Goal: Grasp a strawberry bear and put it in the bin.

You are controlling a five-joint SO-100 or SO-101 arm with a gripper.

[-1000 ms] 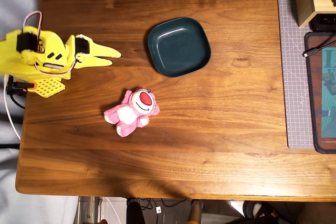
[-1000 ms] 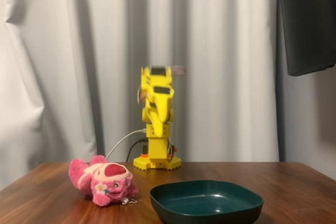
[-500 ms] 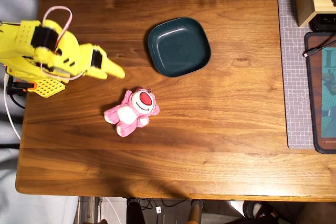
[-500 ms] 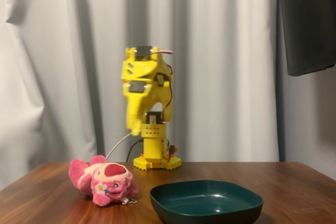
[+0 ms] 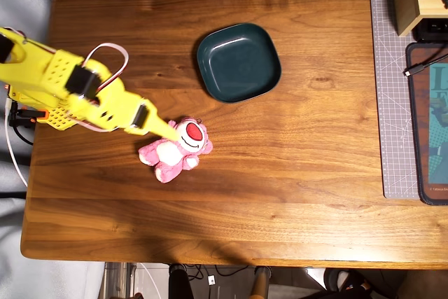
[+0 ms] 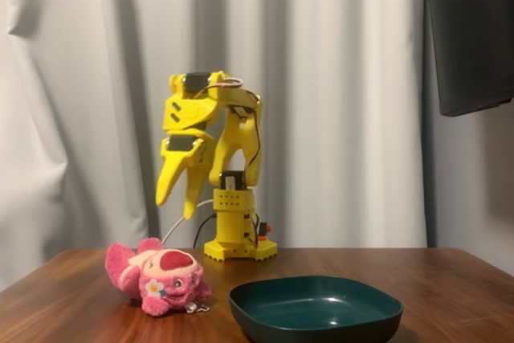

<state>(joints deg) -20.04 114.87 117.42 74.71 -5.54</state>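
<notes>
One bear lay on its back on the tabletop, just below-left of the bin in the overhead view, apart from it. Gripper hung well above it, fingers pointing down and parted narrowly, holding nothing; likely poised so a drop would straddle the plush. Bear's long axis ran diagonally in the overhead view, head toward upper right, feet lower left, red nose up.
</notes>
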